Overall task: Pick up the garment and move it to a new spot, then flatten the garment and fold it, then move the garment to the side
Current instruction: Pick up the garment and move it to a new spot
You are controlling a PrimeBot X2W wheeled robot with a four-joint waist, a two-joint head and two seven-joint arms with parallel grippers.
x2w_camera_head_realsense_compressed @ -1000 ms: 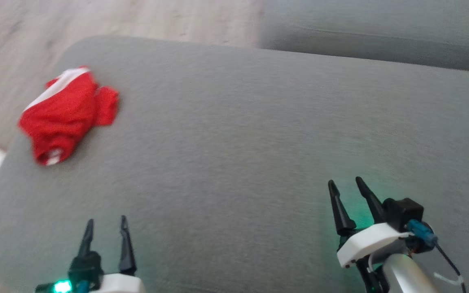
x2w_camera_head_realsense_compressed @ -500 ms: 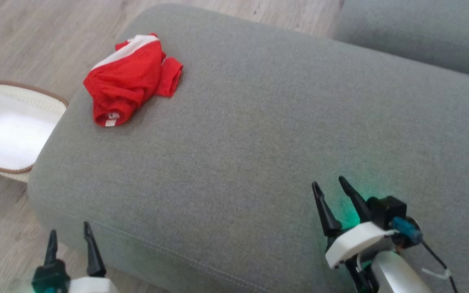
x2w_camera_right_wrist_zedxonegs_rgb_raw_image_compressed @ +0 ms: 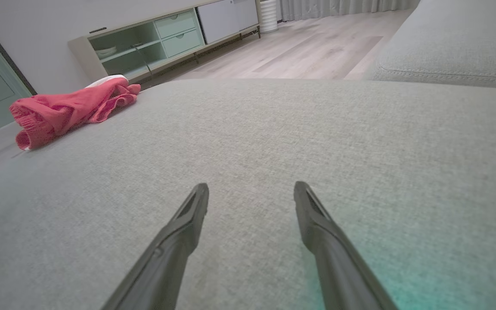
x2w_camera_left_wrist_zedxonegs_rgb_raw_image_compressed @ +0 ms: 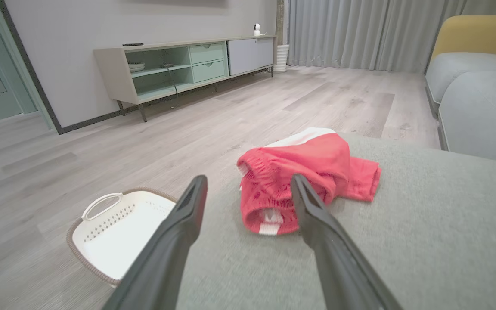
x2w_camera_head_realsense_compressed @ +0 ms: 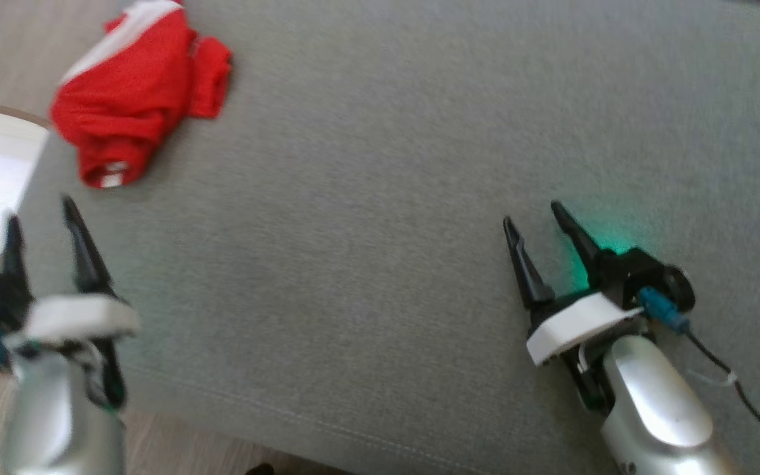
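A crumpled red mesh garment (x2w_camera_head_realsense_compressed: 132, 99) (x2w_camera_left_wrist_zedxonegs_rgb_raw_image_compressed: 317, 159) (x2w_camera_right_wrist_zedxonegs_rgb_raw_image_compressed: 67, 112) with white trim is seen lying near the far left corner of a gray upholstered cushion (x2w_camera_head_realsense_compressed: 367, 231) (x2w_camera_left_wrist_zedxonegs_rgb_raw_image_compressed: 424, 224) (x2w_camera_right_wrist_zedxonegs_rgb_raw_image_compressed: 274, 129). The left gripper (x2w_camera_head_realsense_compressed: 38, 212) (x2w_camera_left_wrist_zedxonegs_rgb_raw_image_compressed: 249, 181) is held above the cushion's left edge with its two dark fingers spread apart and nothing between them; it is pointed toward the garment but stops short of it, and in the left wrist view the garment is framed just beyond the fingertips. The right gripper (x2w_camera_head_realsense_compressed: 530, 213) (x2w_camera_right_wrist_zedxonegs_rgb_raw_image_compressed: 251, 186) is held low over bare cushion fabric, well apart from the garment, with its fingers likewise parted and empty, and a green glow is cast on the fabric beside it. A white perforated basket (x2w_camera_head_realsense_compressed: 4, 111) (x2w_camera_left_wrist_zedxonegs_rgb_raw_image_compressed: 97, 202) with a brown rim is set on the wood floor (x2w_camera_left_wrist_zedxonegs_rgb_raw_image_compressed: 144, 142) just beside the cushion's left side. A low cabinet (x2w_camera_left_wrist_zedxonegs_rgb_raw_image_compressed: 179, 69) is visible against the far wall. The head view is blurred, so finer detail of the garment cannot be made out there.
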